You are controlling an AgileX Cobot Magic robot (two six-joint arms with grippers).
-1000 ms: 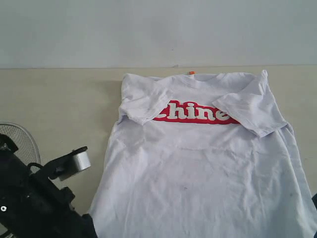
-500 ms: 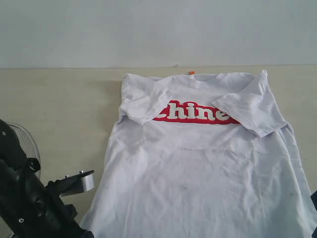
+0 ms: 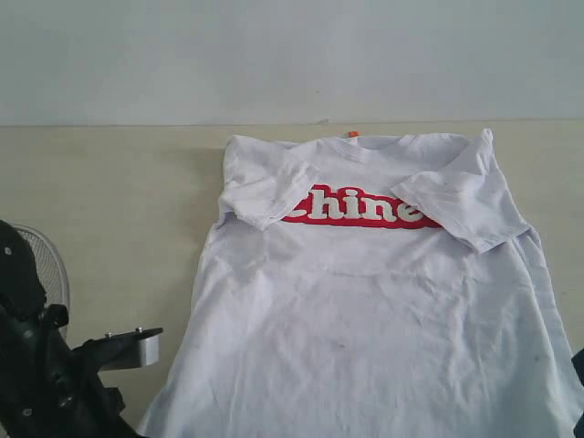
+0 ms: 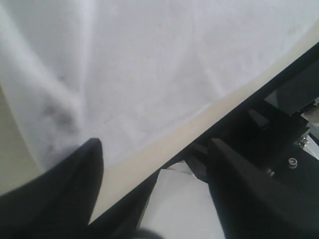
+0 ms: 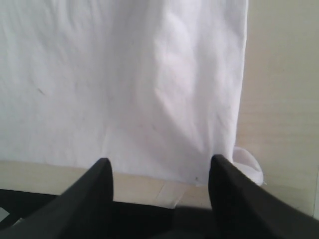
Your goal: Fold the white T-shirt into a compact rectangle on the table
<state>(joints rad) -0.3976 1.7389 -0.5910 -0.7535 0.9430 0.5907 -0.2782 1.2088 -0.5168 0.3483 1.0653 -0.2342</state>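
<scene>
The white T-shirt (image 3: pixel 365 292) lies face up on the beige table (image 3: pixel 100 182), both sleeves folded inward over the red "Chinese" banner (image 3: pixel 358 210), orange neck tag (image 3: pixel 353 134) at the far edge. My left arm (image 3: pixel 55 374) sits at the near left, beside the shirt's hem corner. In the left wrist view the left gripper (image 4: pixel 154 149) is open above the hem (image 4: pixel 149 89) near the table's front edge. In the right wrist view the right gripper (image 5: pixel 159 167) is open just short of the shirt's hem (image 5: pixel 149 164) near its corner (image 5: pixel 246 167).
A round fan with a wire-mesh grille (image 3: pixel 41 260) stands at the left behind my left arm. The table's near edge (image 4: pixel 164 149) runs close under the hem. A pale wall (image 3: pixel 292 55) rises behind the table.
My left arm has drawn back toward the near left corner and dropped lower in the exterior view. The shirt has not moved.
</scene>
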